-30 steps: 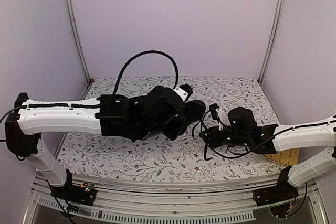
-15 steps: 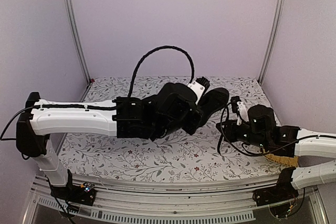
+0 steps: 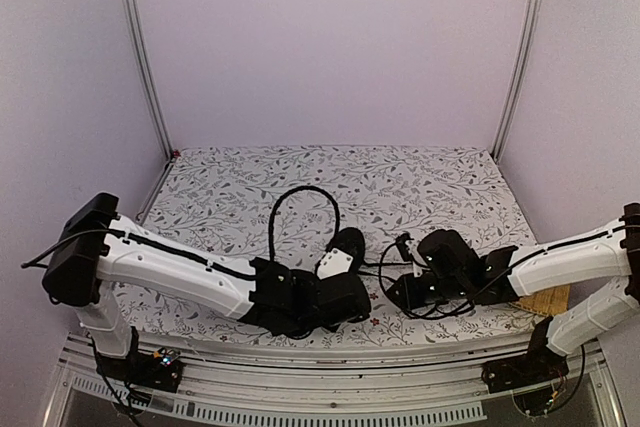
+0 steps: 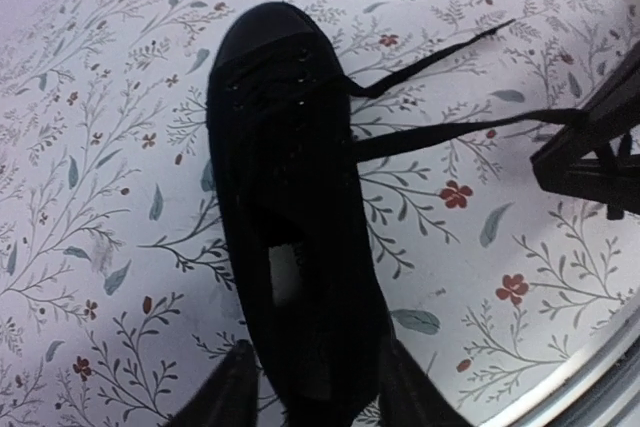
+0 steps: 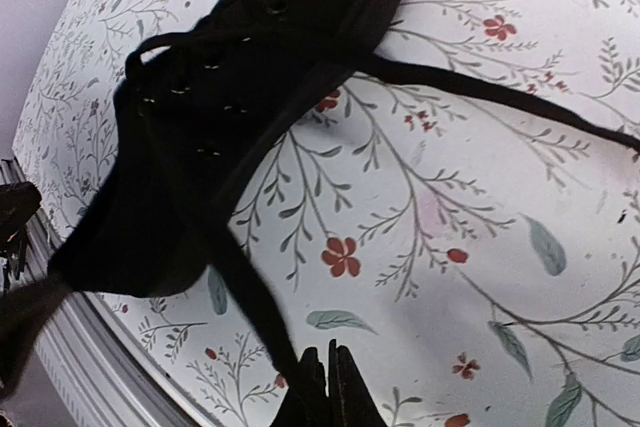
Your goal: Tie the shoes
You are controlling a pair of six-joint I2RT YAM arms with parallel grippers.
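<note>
The black shoe (image 3: 349, 244) lies flat on the flowered table, toe pointing away from the arms. In the left wrist view the shoe (image 4: 290, 197) shows its pale insole label. Its heel sits between the spread fingers of my left gripper (image 4: 315, 372), which stands open astride it. A thin lace (image 4: 450, 132) runs taut to my right gripper (image 4: 590, 162). A second lace end (image 4: 430, 57) lies loose on the cloth. In the right wrist view my right gripper (image 5: 332, 362) is shut on the lace (image 5: 250, 297) coming from the shoe (image 5: 230, 97).
The table's near metal edge (image 3: 320, 347) runs just behind the shoe's heel. A woven mat (image 3: 545, 299) lies at the right under the right arm. A black cable loop (image 3: 300, 192) arches above the left wrist. Upright frame posts (image 3: 140, 47) stand at the back corners.
The left arm has drawn back toward the near edge and come down with the shoe, which now rests on the table. Its jaws have opened. The right gripper has come down and toward the near edge, still holding the lace.
</note>
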